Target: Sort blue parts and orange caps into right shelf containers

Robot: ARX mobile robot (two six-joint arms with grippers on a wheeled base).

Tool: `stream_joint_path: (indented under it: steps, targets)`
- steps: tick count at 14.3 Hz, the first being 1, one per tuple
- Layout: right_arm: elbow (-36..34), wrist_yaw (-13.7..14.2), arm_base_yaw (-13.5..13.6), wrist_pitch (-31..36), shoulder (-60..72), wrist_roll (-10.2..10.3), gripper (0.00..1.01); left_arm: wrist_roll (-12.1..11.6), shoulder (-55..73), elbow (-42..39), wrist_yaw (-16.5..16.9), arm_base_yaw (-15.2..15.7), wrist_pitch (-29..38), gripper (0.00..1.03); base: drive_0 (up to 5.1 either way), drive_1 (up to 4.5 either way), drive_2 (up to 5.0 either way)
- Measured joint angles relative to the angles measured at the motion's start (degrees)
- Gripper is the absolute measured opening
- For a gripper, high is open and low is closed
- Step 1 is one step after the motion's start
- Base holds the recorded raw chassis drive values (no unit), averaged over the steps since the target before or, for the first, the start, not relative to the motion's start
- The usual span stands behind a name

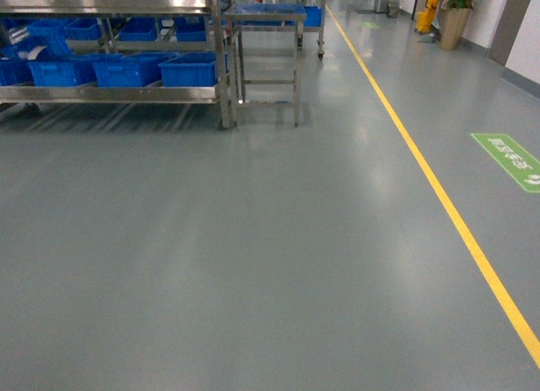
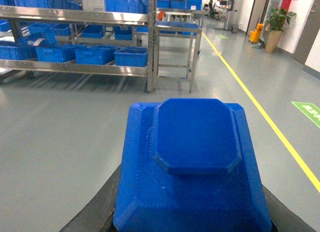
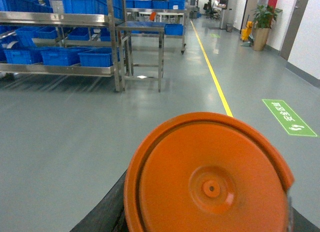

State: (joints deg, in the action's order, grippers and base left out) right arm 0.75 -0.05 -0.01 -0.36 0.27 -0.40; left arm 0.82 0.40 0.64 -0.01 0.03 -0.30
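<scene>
A blue part (image 2: 192,162), a blocky piece with a raised octagonal top, fills the lower left wrist view. My left gripper (image 2: 192,224) is shut on it, and its black fingers (image 2: 97,217) show at both lower corners. In the right wrist view an orange cap (image 3: 210,179), round with a small centre hole, sits in my right gripper (image 3: 207,227), which is shut on it. The bright-blue shelf containers (image 1: 190,70) stand in a row on a steel rack (image 1: 110,94) far ahead on the left. Neither gripper shows in the head view.
A small steel table (image 1: 266,19) stands right of the rack. A yellow floor line (image 1: 439,197) runs up the right side, with a green floor sign (image 1: 509,160) beyond it. A potted plant (image 1: 456,15) stands by the far right wall. Grey floor lies between me and the rack.
</scene>
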Motion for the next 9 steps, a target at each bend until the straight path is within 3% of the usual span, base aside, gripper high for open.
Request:
stream_joint_path:
  steps: [9]
  targets:
    - [0.0, 0.0, 0.0, 0.1, 0.0, 0.0, 0.44, 0.0, 0.0, 0.0, 0.0, -0.1, 0.0, 0.41, -0.3, 3.98, -4.5]
